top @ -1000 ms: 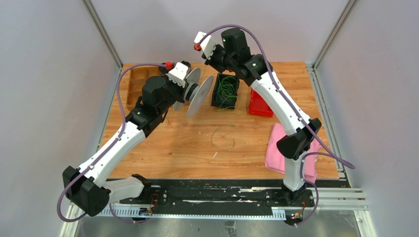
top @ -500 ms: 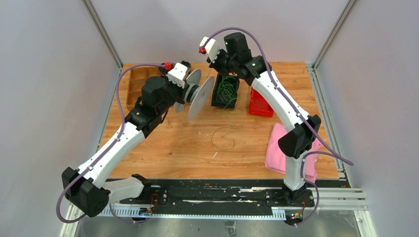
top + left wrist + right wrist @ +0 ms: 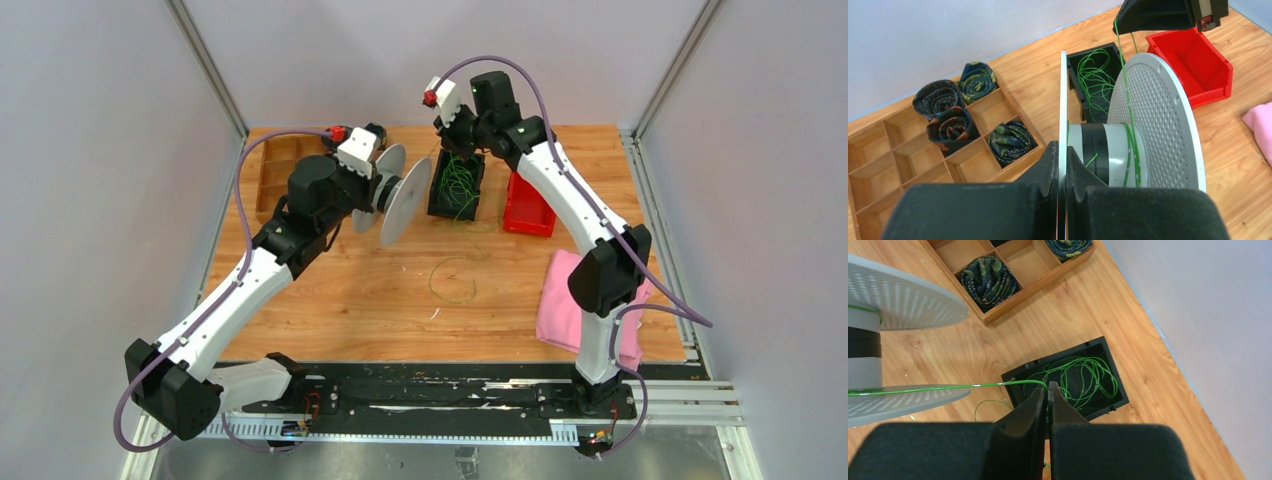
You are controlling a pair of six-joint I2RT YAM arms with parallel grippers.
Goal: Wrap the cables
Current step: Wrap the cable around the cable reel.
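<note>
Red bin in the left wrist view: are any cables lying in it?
No, the red bin's inside is bare; the loose green cables lie in the black bin beside it.

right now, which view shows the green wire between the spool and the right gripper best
Right wrist: the green wire runs taut from the spool to the shut right gripper. Left wrist shows it rising off the core; top external barely shows it.

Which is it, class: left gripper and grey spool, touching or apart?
Touching: left wrist view shows left gripper clamped on the grey spool flange.
</note>
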